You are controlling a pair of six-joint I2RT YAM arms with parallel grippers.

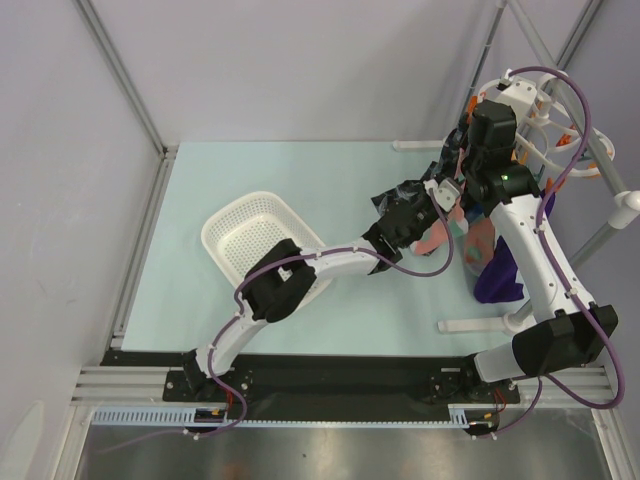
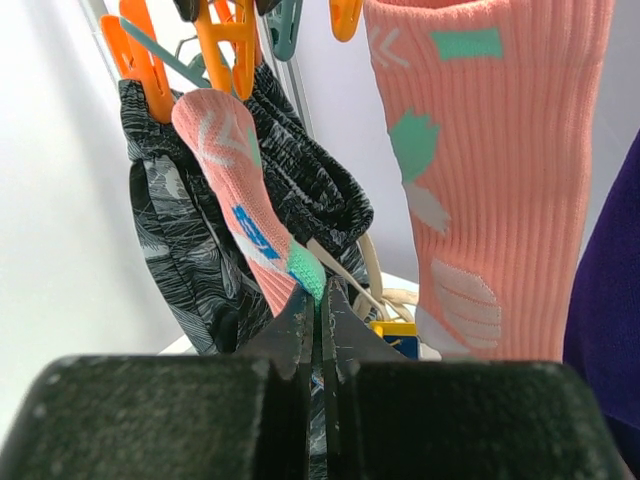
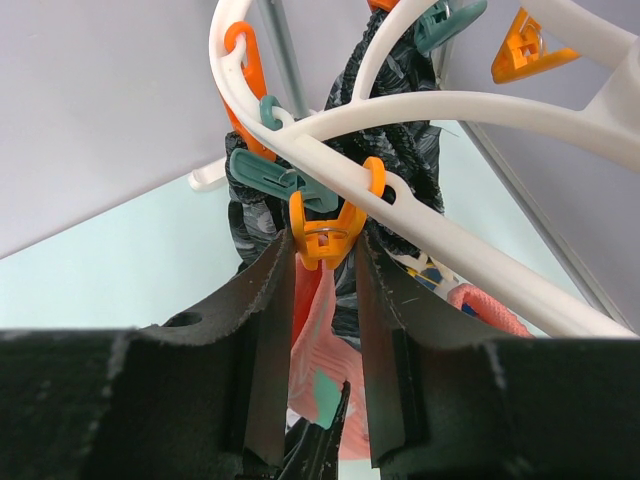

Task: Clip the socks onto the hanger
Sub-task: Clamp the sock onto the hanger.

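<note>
The white ring hanger (image 3: 450,110) hangs at the far right (image 1: 560,140) with orange and teal pegs. My right gripper (image 3: 322,250) reaches up to it (image 1: 462,165), and its fingers press both sides of one orange peg (image 3: 328,232). A salmon-pink sock (image 3: 320,340) hangs just under that peg. My left gripper (image 2: 320,295) is shut on a teal patch partway down this sock and holds it up to the peg (image 2: 225,50). A second pink sock (image 2: 490,170) hangs from the hanger to the right.
A dark patterned cloth (image 2: 170,230) hangs right behind the held sock, and a purple garment (image 1: 497,270) hangs beside the second sock. A white basket (image 1: 262,235) sits mid-table under my left arm. The stand's white feet (image 1: 480,325) lie at the right.
</note>
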